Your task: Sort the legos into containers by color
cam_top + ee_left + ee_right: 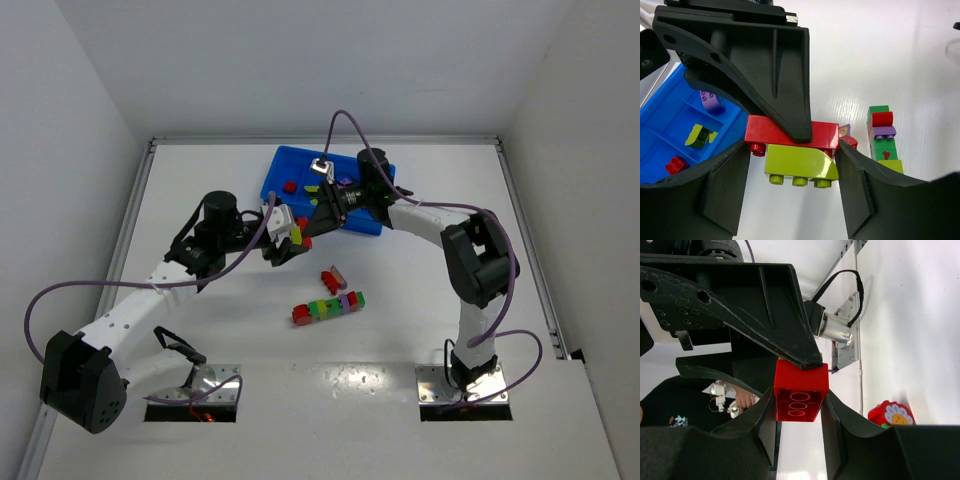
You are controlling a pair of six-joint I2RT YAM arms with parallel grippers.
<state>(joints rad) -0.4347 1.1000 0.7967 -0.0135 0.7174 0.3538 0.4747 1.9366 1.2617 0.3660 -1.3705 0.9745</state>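
Fingers on the left arm [725, 195] are clamped on the two ends of a red brick [785, 131], so its long axis runs straight across from one finger to the other. A lime brick [800, 166] is stuck beneath it in the wrist view, studs pointing down, and the pair seems to be held well above the surface [420, 300]. Fingers on the right arm [757, 437] are closed on the sides of a red brick [800, 390] too, seen end-on from that wrist, and that grip is rolled a quarter turn against the left one. From overhead both sets of tips meet at one spot, just off the near edge of the blue tray [288, 165] towards its left end. In each wrist view what looks like the other arm's finger reaches in from the top onto the brick. I take it they share one stack, though I can't be sure.

If so, what matters is the seam between red and lime. It stands roughly upright, with the left grip along the brick and the right grip across it. Splitting them would want a peel about that long axis rather than a straight tug.

The tray sits right behind the meeting point, under the right arm, so that arm looks better placed to drop a freed brick. One compartment holds a red piece [676, 164], another a green piece [700, 136], another a purple piece [712, 102]. A multicoloured strip [328, 307] and some loose pieces [332, 273] lie nearer the arm bases, apart from both grips.
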